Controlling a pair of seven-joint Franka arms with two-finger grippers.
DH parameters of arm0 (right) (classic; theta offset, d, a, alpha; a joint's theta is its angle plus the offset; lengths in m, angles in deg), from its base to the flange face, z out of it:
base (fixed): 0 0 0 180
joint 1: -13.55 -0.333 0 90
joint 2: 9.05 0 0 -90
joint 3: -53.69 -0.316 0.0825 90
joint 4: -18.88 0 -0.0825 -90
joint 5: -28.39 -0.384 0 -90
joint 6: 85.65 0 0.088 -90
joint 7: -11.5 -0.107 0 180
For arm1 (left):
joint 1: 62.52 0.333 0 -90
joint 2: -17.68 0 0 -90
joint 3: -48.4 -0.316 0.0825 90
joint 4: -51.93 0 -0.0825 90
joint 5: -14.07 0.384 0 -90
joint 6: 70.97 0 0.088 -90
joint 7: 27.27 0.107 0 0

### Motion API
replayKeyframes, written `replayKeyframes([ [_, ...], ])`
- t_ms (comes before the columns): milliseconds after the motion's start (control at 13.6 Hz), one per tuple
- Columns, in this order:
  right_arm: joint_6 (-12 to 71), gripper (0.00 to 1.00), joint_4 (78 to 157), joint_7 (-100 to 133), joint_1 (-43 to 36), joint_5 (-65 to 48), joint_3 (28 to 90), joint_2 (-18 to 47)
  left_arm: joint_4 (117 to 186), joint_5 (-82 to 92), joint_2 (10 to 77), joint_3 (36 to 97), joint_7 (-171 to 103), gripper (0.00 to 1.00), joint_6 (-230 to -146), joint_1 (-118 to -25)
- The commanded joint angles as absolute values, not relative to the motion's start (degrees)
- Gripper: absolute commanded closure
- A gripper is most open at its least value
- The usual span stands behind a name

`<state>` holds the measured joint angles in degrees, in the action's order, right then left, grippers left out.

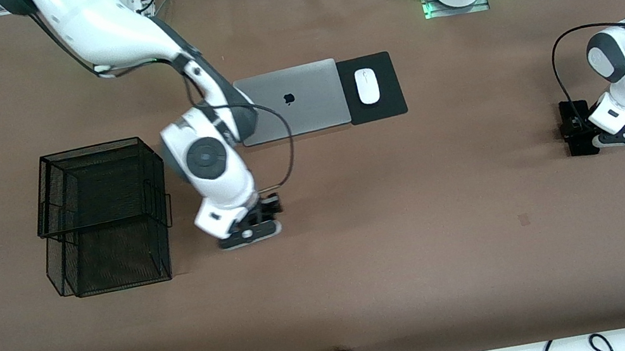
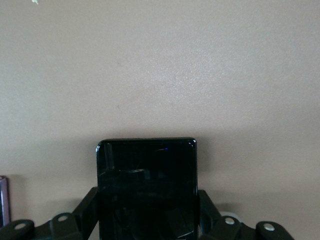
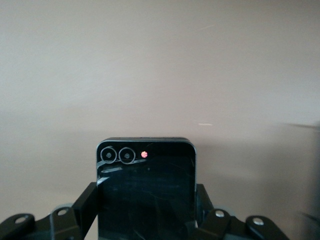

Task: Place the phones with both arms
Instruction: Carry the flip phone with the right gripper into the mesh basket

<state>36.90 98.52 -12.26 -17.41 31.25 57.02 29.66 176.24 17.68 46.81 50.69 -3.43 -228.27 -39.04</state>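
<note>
Left gripper [image 2: 147,220] and right gripper [image 3: 145,220] (the left low over the table, the right higher up), each clamping a black phone [image 2: 146,185] [image 3: 145,190].

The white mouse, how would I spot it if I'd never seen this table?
Find the silver laptop in the middle of the table, toward the robots' bases. Beside it, toward the left arm's end, lies a black pad. The white mouse sits on that pad, the only small white oval there.
</note>
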Motion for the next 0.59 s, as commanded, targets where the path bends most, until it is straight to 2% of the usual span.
replayKeyframes([
  [0,27.0,0.84,101.0,-11.7,-17.5,31.3,62.3,21.4,176.6,16.5,47.9,51.2,-3.3,0.63,-229.7,-38.5],
  [221,17.0,0.83,102.7,-8.8,-17.4,31.4,68.5,15.7,176.4,16.5,47.8,51.2,-4.9,0.84,-229.2,-39.1],
  [516,15.9,0.83,114.7,1.7,-17.4,31.2,77.5,6.0,176.1,16.5,47.2,51.2,-4.9,0.98,-228.6,-39.1],
])
